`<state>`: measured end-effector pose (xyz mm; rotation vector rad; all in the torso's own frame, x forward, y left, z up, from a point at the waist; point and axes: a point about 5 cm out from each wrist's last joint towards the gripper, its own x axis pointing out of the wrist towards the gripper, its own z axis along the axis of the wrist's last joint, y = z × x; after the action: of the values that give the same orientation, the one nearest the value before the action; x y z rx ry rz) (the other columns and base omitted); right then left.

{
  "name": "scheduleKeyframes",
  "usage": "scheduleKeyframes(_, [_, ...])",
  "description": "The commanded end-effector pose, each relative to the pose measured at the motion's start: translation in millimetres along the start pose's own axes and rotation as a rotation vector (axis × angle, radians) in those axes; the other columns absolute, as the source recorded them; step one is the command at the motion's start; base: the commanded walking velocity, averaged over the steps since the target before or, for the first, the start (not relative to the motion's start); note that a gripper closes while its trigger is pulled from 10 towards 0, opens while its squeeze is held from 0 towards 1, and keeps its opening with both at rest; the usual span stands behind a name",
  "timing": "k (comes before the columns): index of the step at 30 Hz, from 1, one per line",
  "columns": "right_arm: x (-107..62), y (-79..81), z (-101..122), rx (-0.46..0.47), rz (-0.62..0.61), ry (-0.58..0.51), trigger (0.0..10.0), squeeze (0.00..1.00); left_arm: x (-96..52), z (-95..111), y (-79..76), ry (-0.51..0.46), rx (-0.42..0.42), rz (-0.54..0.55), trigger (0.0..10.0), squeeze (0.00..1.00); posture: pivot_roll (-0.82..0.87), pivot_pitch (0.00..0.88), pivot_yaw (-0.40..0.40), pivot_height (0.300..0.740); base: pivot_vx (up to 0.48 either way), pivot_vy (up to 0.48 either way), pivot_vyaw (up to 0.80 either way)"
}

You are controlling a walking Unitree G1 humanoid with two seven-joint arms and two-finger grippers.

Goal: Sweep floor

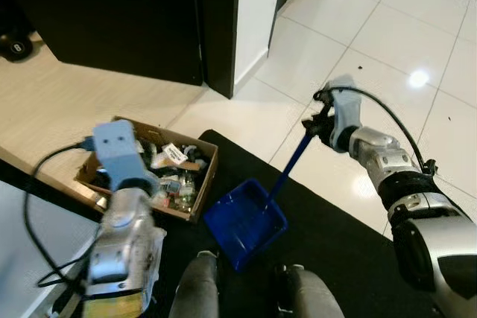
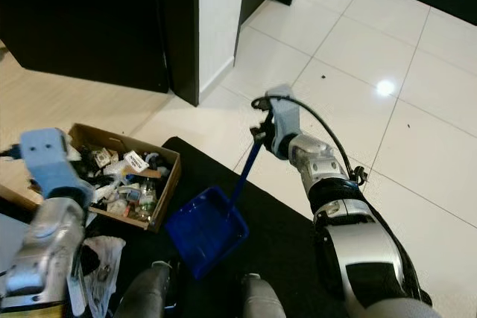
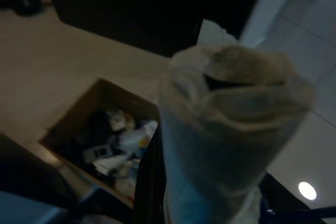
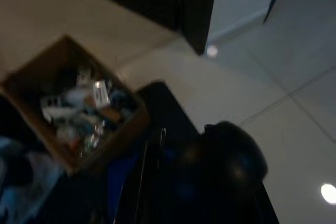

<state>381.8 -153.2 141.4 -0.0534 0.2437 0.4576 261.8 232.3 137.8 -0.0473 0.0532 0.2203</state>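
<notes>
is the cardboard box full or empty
Full. The open cardboard box holds a heap of mixed rubbish up near its rim, beside the blue dustpan held by the right gripper.

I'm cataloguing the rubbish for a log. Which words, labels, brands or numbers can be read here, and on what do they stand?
No text can be read.
White label on an item in the cardboard box: dark print, too small and blurred to read.
Other packaging in the box: too blurred to read.
Blue dustpan, held by the right gripper: no lettering seen.
</notes>
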Motion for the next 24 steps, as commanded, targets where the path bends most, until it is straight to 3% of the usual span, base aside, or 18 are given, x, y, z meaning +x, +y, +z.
scheduleKeyframes(1, [-3.5,8.1,7.1,0.058,0.016,-0.062,10.0,0.00,-1.4,7.8,12.2,-0.010,0.031,-0.009,10.0,0.00,0.11,0.189,-0.027,0.740,0.000,0.000,0.00])
scheduleKeyframes(5, [-6.8,16.2,6.7,0.075,0.032,-0.077,10.0,0.00,-1.7,10.6,13.5,-0.008,0.010,-0.021,10.0,0.00,0.11,0.182,-0.026,0.740,0.000,0.000,0.00])
scheduleKeyframes(6, [-9.3,21.9,3.7,0.089,0.038,-0.075,10.0,0.00,-3.1,9.1,8.2,0.001,-0.045,-0.026,10.0,0.00,0.10,0.173,-0.027,0.740,0.000,0.000,0.00])
scheduleKeyframes(9, [-11.0,26.4,-1.2,0.091,0.034,-0.070,10.0,0.00,-6.2,3.8,-3.3,0.015,-0.095,-0.027,10.0,0.00,0.09,0.160,-0.030,0.740,0.000,0.000,0.00])
scheduleKeyframes(13, [-11.5,31.3,-5.5,0.115,0.009,-0.056,10.0,0.00,-10.0,-6.0,-18.9,0.026,-0.054,-0.035,10.0,0.00,0.09,0.142,-0.041,0.740,0.000,0.000,0.00])
scheduleKeyframes(24, [-12.8,45.5,-4.7,0.168,-0.046,-0.084,10.0,0.00,-9.6,-8.2,-28.0,0.018,-0.035,-0.064,10.0,0.00,0.09,0.098,-0.054,0.740,0.000,0.000,0.00])
